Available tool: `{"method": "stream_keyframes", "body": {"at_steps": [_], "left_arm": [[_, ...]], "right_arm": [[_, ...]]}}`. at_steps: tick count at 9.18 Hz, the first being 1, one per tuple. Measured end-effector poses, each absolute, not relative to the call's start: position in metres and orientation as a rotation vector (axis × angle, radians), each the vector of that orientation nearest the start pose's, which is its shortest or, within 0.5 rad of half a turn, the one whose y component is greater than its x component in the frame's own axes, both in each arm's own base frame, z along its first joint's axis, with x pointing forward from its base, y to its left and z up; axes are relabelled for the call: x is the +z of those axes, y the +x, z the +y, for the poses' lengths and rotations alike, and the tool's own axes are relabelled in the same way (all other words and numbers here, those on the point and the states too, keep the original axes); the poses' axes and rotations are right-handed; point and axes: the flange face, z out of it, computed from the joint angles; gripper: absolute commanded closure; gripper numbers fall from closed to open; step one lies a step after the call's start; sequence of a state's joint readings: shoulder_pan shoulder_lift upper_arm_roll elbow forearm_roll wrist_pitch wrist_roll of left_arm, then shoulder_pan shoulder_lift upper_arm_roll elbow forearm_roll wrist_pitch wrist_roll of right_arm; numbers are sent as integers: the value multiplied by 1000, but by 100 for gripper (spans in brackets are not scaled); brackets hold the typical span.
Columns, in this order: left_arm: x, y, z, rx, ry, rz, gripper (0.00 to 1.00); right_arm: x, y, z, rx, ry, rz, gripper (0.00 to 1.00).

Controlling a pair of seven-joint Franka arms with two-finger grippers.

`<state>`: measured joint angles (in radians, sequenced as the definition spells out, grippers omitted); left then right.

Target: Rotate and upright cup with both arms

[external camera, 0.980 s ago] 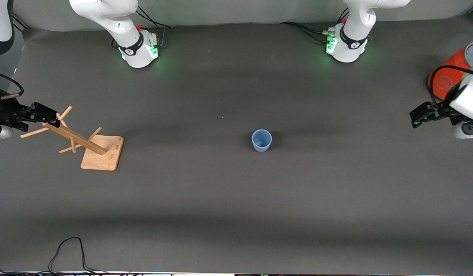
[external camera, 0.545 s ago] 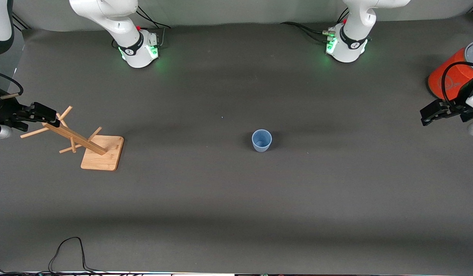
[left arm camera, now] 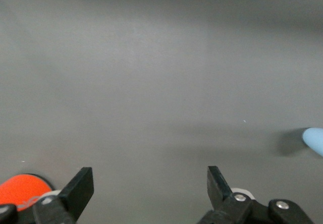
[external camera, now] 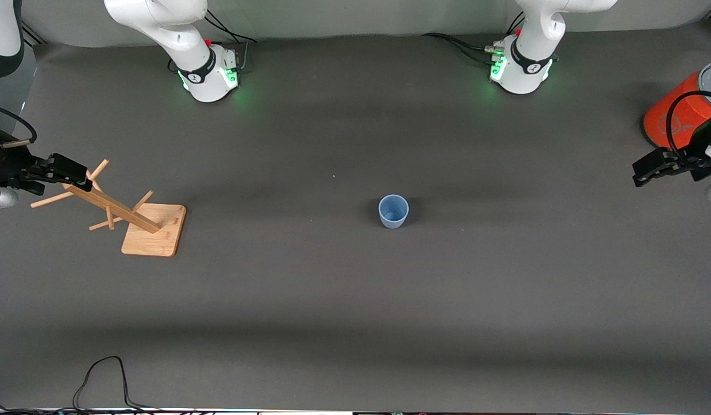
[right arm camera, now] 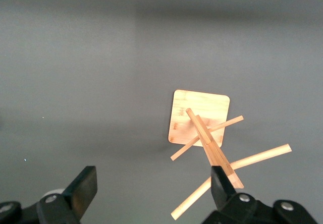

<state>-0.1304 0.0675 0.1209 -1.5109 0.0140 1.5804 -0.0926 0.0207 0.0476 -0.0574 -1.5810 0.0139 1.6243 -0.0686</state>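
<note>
The cup (external camera: 393, 211) is standing upright, apparently untouched, mid-surface (external camera: 355, 300). Left end effector (external camera: 644, 170) and right end effector (external camera: 72, 170) are being held spread at the ends.

My work surface is 1 table (external camera: 343, 300) covered by a dark grey mat. 2 round green-lit arm bases stand on it along the edge farthest from the front camera: the bases of two other arms, not mine. The pale-blue cup (external camera: 393, 211) stands upright, mouth up, near the middle. A wooden peg rack (external camera: 153, 229) rests on its square base toward the right arm's end. An orange cylinder (external camera: 675, 115) with a grey top stands at the left arm's end. A black cable (external camera: 101, 377) loops at the nearest edge.
</note>
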Motion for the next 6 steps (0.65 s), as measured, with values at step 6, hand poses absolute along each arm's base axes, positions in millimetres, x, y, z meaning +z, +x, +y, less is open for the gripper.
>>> {"method": "stream_keyframes", "body": {"at_steps": [6], "left_arm": [[607, 578, 9, 38, -3140, -169, 0]], "right_arm": [[597, 572, -19, 23, -3129, -49, 0]]}}
